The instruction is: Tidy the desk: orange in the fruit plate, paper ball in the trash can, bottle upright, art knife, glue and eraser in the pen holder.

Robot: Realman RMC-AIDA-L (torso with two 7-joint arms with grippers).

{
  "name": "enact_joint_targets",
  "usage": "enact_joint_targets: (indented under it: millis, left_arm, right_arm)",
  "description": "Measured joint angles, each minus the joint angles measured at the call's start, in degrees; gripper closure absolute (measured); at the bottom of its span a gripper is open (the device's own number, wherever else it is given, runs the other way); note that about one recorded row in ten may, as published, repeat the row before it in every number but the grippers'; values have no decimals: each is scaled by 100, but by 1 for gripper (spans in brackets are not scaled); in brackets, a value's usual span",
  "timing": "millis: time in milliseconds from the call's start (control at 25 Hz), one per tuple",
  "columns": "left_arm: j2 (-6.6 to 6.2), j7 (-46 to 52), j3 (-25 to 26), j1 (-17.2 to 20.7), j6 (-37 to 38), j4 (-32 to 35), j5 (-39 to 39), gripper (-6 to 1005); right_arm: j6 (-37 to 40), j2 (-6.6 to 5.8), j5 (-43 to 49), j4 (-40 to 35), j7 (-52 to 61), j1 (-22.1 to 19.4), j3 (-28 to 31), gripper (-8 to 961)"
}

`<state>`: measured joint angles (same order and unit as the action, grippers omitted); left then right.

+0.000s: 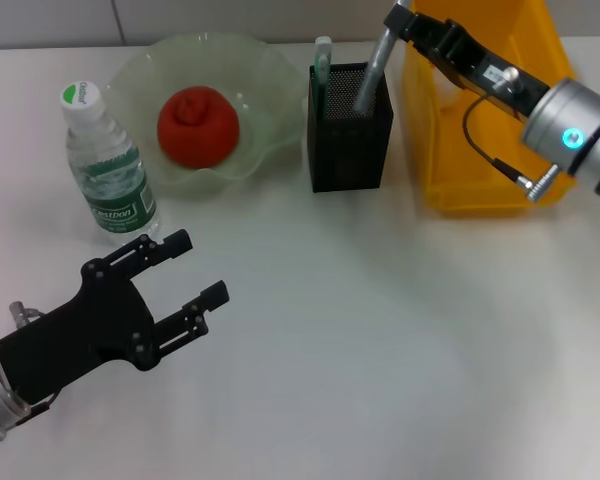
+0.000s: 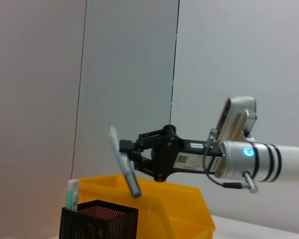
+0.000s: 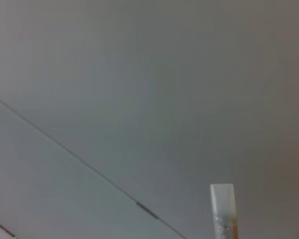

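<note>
Right gripper (image 1: 392, 22): you have it above the pen holder, clamped on the upper end of the art knife.
Left gripper (image 1: 195, 268): your other arm sits low over the near left of the table, fingers spread wide, holding nothing.
Art knife (image 1: 371, 75): one, grey and slim. Its long axis runs steeply tilted, lower tip down at the mouth of the pen holder, upper end leaning toward the yellow bin. From the left wrist you see it (image 2: 124, 164) slanting with its tip just above the holder's rim.
Pen holder (image 1: 349, 140): one black mesh cup, upright, between the fruit plate and the bin. One white and green stick (image 1: 322, 70) already stands in its far left corner.
Fruit plate (image 1: 140, 70): one pale green dish at the far left centre.
Orange (image 1: 197, 125): one, lying in the plate.
Bottle (image 1: 105, 165): one, standing upright with its cap on top, just left of the plate.
Yellow bin (image 1: 475, 140): one, right of the holder.
Table (image 1: 380, 340): white.
</note>
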<state>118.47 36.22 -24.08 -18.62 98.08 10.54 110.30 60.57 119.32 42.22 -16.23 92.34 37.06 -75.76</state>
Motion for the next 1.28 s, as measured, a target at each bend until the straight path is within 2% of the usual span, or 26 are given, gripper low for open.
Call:
enact_joint_targets:
  millis: [440, 1280]
  left_arm:
    - [1, -2, 0, 28, 37, 24, -3, 299]
    - [-17, 37, 39, 13, 54, 53, -9, 298]
  right_arm:
    - [-726, 20, 5, -21, 92, 371, -56, 824]
    - [-838, 21, 24, -27, 14, 381, -70, 825]
